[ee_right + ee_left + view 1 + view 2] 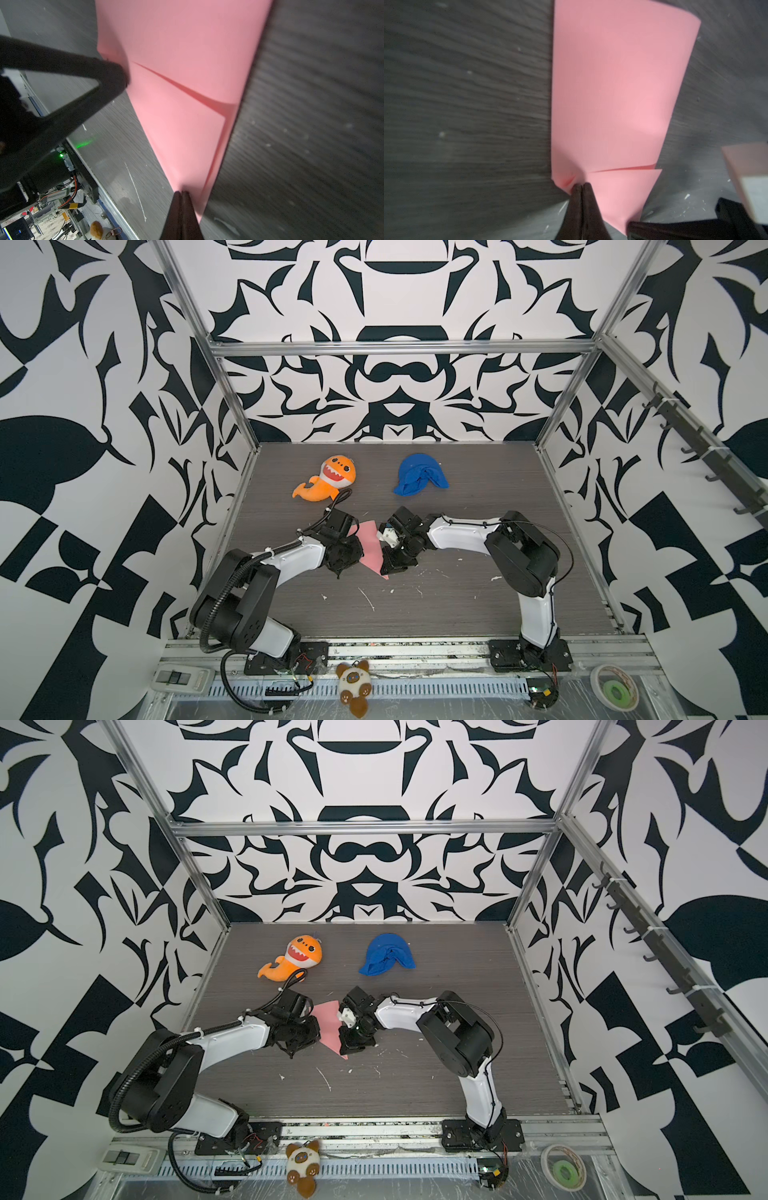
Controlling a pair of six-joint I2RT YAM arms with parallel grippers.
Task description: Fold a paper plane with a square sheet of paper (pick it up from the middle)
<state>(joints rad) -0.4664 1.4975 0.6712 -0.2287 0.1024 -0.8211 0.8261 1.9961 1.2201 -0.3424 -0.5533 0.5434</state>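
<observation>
Gripping the pink paper plane (371,545) from 2 sides, left pincer (582,187) and right pincer (181,193) each clamp its edge

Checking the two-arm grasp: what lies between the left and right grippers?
Only the partly folded pink paper, seen in a top view. It spans the gap, and the left gripper and right gripper are each shut on an edge of it.

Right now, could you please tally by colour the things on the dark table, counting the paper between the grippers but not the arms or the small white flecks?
Pink: 1, the folded paper
Orange: 1, the shark plush
Blue: 1, the cloth lump
Total: 3
</observation>
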